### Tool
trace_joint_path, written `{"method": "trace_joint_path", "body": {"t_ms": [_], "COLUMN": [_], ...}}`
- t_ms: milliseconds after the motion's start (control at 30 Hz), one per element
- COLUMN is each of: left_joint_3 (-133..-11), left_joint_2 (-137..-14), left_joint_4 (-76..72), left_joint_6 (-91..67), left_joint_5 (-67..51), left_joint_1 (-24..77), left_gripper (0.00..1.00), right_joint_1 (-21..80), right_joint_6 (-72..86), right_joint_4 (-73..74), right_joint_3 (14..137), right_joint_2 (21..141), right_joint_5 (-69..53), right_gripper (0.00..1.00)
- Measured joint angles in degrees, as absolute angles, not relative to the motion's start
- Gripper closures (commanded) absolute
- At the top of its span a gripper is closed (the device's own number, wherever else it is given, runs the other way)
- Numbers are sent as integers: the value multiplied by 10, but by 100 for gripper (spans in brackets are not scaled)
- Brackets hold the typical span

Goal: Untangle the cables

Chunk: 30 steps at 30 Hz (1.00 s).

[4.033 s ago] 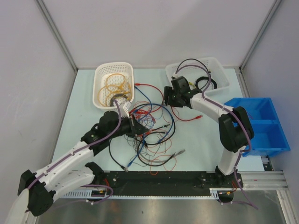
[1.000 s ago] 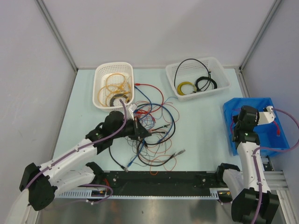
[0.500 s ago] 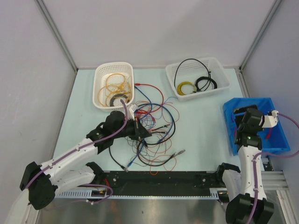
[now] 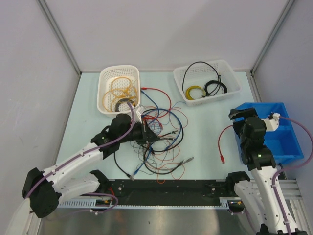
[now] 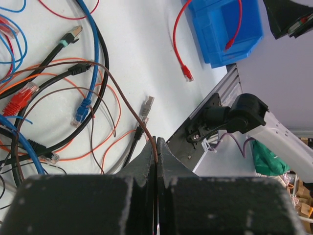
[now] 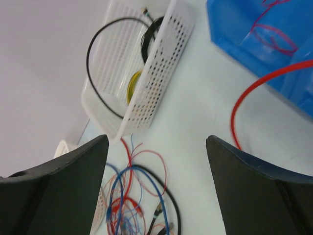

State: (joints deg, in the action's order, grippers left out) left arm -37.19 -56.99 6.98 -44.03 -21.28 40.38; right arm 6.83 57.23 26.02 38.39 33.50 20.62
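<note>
The cables (image 4: 161,139), thin red, blue, orange and black wires with small plug ends, lie in a looped, criss-crossed heap at the middle of the pale table (image 4: 205,110). Over the heap's middle the left gripper (image 5: 155,147) is clamped tight on one thin brown wire (image 5: 128,101). A single loose red cable (image 4: 219,142) trails from the blue plastic bin (image 4: 283,144) onto the table at the heap's 3 o'clock. Over it the right gripper (image 6: 156,147) stands spread wide, holding nothing.
</note>
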Motion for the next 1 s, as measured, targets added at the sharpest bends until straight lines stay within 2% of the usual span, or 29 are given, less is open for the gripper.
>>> {"method": "trace_joint_path", "body": {"t_ms": [200,300,433,733,1000], "left_joint_3": [-378,-378,-378,-407,-420], "left_joint_2": [-570,-570,-570,-630,-630], "left_joint_4": [69,69,65,39,23], "left_joint_6": [-440,-441,-441,-446,-446], "left_joint_5": [-213,-213,-213,-218,-218], "left_joint_1": [404,404,406,409,410], "left_gripper": [100,100,100,100,100], "right_joint_1": [4,-51,-77,-41,19], "right_joint_6": [548,530,519,499,478], "right_joint_4": [297,298,300,276,257], "right_joint_3": [386,388,389,386,385], "right_joint_2": [299,306,345,385,498], "right_joint_5": [245,224,172,62,31], "right_gripper": [14,13,14,18,14]}}
